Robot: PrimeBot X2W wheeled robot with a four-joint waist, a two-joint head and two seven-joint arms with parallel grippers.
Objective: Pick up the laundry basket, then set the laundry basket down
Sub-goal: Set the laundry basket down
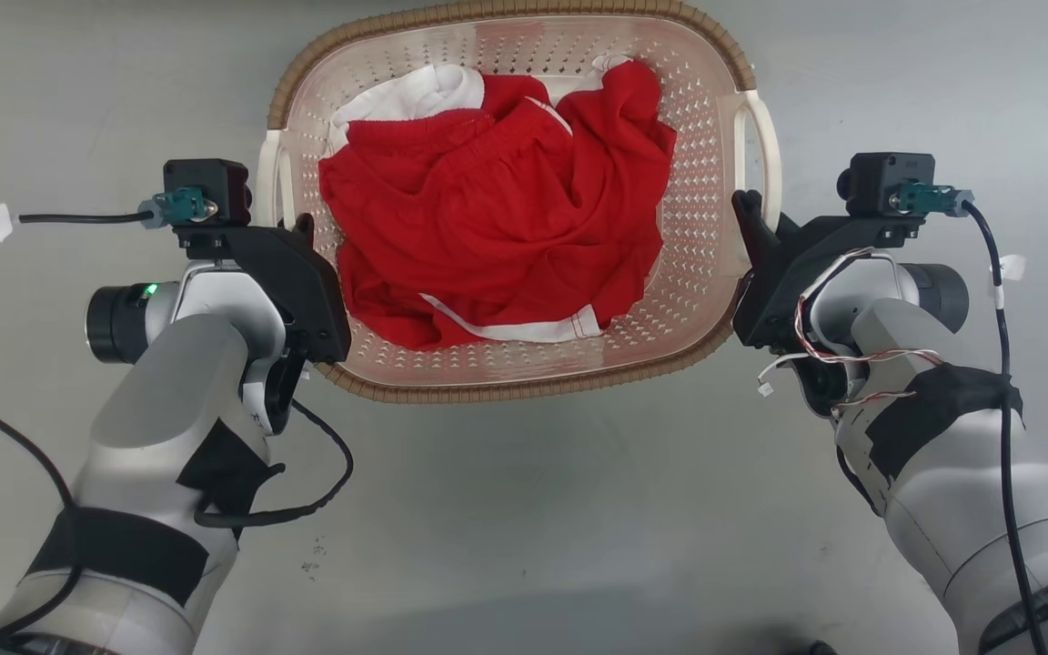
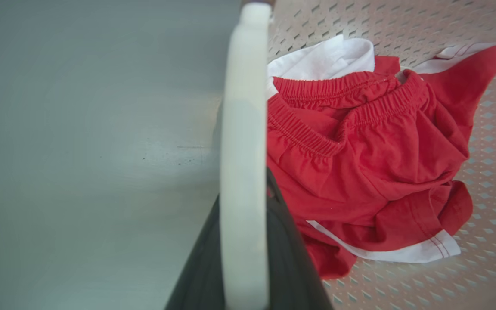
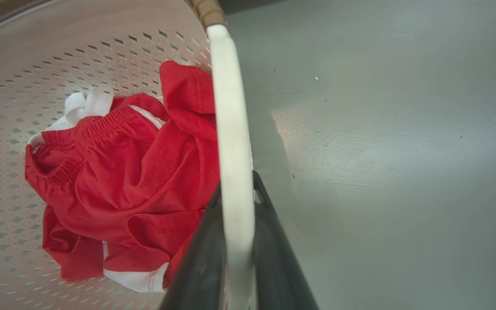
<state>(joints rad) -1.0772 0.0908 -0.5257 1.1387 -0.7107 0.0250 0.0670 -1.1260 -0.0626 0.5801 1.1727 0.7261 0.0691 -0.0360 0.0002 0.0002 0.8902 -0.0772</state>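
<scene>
Handles explain the pose: the basket (image 1: pixel 488 393) lies between the two grippers, and each arm comes in from its own side so the load should hang level when raised. The left gripper (image 1: pixel 304 227) sits at the left handle (image 1: pixel 267 182) and the right gripper (image 1: pixel 747 207) at the right handle (image 1: pixel 768 136), each toward the nearer end of its loop.

The head view shows little of the fingertips, so from it alone the grip is unclear. The wrist views settle it. In each, the white bar runs straight up between the two dark fingers (image 2: pixel 293 262), which hug it on both sides, so I judge both grippers clenched on a handle.

Those views also show what lies just inward of each gripper: red shorts (image 2: pixel 360 163) with an elastic waist and a white garment (image 2: pixel 330 58) on the perforated bottom. Outward of each is grey floor (image 3: pixel 381 172). Whether the basket is off the floor I cannot tell. A slow, even lowering seems wise, since thin handles may flex or slip.
</scene>
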